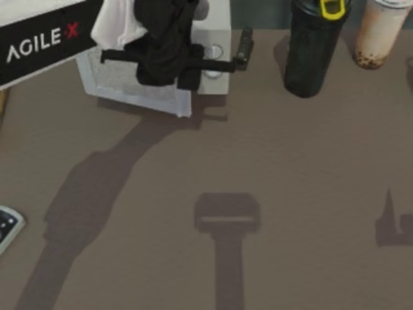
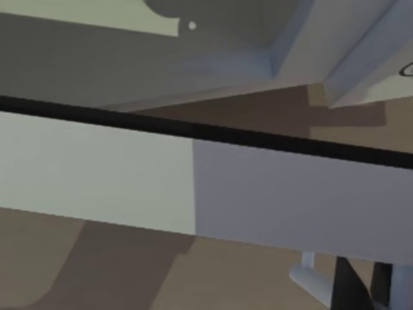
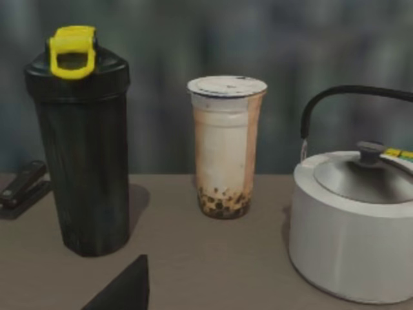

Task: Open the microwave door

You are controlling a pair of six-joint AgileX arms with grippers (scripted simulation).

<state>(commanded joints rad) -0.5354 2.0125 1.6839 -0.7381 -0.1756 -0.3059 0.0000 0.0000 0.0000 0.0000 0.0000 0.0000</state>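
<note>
The white microwave [image 1: 219, 26] stands at the table's back left, its two round knobs [image 1: 213, 53] on the side panel. The microwave door [image 1: 139, 90], with its grey mesh window, stands swung out from the body at an angle. My left gripper [image 1: 169, 59] hangs over the door's free edge and hides part of it. In the left wrist view the door's edge [image 2: 193, 187] fills the middle, the cream interior [image 2: 64, 10] shows beyond it, and a dark finger [image 2: 352, 287] sits against the pale door handle [image 2: 313, 278]. My right gripper [image 3: 184, 305] is parked off to the right, open, one fingertip [image 3: 129, 290] showing.
A tall black bottle with a yellow loop [image 1: 316, 48] stands right of the microwave, a bubble-tea cup [image 1: 381, 32] beyond it. A black stapler [image 1: 245, 45] lies between microwave and bottle. A white kettle [image 3: 355, 219] sits at the far right. A small device [image 1: 8, 227] lies at the left edge.
</note>
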